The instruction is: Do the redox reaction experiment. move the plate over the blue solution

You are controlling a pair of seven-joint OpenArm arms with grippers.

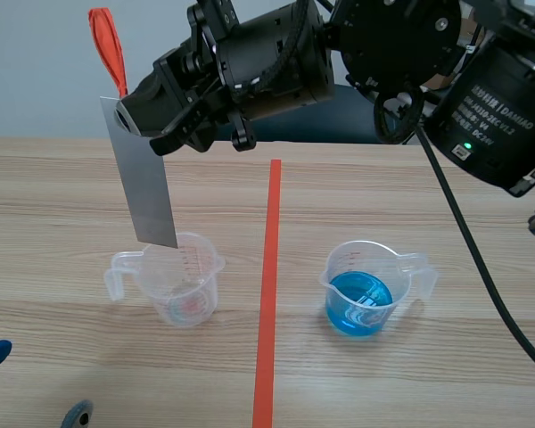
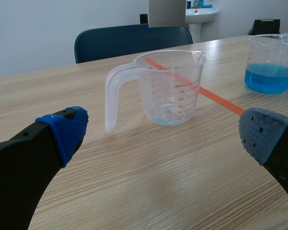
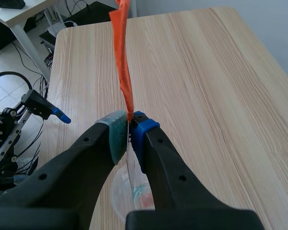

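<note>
Flat grey plate point(image 1: 147, 183) with orange tab point(image 1: 108, 46) hangs clamped in right pincer point(image 3: 129, 127), nine o'clock of blue solution point(image 1: 359, 299); left pincer point(image 2: 165, 134) wide.

You've got a plain grey plate point(image 1: 147, 183) topped with an orange-red strip point(image 1: 108, 49). On the plate's side of the orange-red tape line point(image 1: 267, 294) there's a clear cup point(image 1: 185, 281) with red scale marks. On the other side is a clear cup of bright blue solution point(image 1: 359, 303). The table point(image 1: 53, 223) is pale wood grain. The left gripper point(image 2: 165, 134) has dotted pads point(image 2: 67, 129), one blue and one grey-blue.
</note>
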